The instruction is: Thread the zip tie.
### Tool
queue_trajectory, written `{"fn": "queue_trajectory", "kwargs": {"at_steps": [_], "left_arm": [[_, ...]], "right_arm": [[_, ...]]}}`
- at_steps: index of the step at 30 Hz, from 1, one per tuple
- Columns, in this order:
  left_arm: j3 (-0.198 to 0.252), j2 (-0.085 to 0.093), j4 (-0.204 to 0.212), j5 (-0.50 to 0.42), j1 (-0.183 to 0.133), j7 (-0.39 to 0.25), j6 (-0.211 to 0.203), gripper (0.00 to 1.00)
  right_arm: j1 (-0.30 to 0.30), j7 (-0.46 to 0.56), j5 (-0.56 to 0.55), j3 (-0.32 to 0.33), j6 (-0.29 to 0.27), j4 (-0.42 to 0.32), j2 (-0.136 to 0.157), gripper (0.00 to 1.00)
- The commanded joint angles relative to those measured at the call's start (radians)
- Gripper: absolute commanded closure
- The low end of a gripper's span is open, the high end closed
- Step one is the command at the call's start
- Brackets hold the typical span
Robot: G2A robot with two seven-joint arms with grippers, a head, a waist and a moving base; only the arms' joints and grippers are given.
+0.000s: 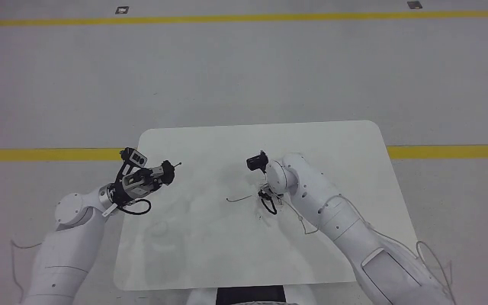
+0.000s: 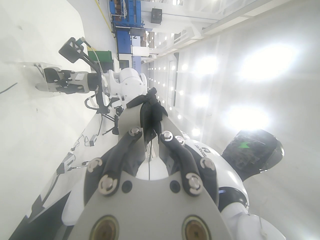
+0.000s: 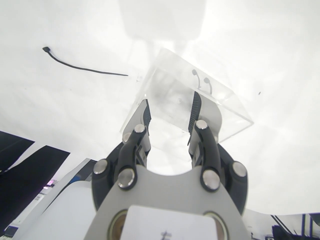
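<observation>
Two zip ties [image 1: 239, 198] to report. From the top, found one lying flat and slightly curved near the middle of the white table [image 1: 335, 145]. Noted it just beside the right pincer [image 1: 267, 200] and well apart from the left pincer [image 1: 169, 169]. Made out the left pincer up off the table near its left edge, with a small black tip poking past the fingers.

From the left wrist, saw the left pincer's fingers pressed together on a black strip [image 2: 150, 111], with a thin strand trailing back toward the palm. That was the second tie. Farther off, saw the right pincer low at a clear block [image 2: 27, 64], fingers apart.

From the right wrist, saw the right pincer's fingers [image 3: 147, 116] spread and clamped on nothing, with the block between and just beyond the tips. Could not tell whether they touched it. Noted two small black hooks [image 3: 201, 82] on the block. Found the first zip tie flat on the table beside the block, tail end near the block's corner but apart from it, head end farther away.
</observation>
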Motion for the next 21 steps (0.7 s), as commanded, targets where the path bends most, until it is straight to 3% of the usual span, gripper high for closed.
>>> {"fn": "queue_trajectory", "kwargs": {"at_steps": [1,15,21], "left_arm": [[0.0,0.0,0.0,0.0,0.0,0.0,0.0,1.0],[0.0,0.0,0.0,0.0,0.0,0.0,0.0,1.0],[0.0,0.0,0.0,0.0,0.0,0.0,0.0,1.0]], "right_arm": [[0.0,-0.001,0.0,0.001,-0.001,0.004,-0.001,0.64],[-0.002,0.003,0.029,0.007,-0.049,0.003,-0.005,0.56],[-0.003,-0.002,0.008,0.01,-0.034,-0.014,-0.003,0.56]]}}
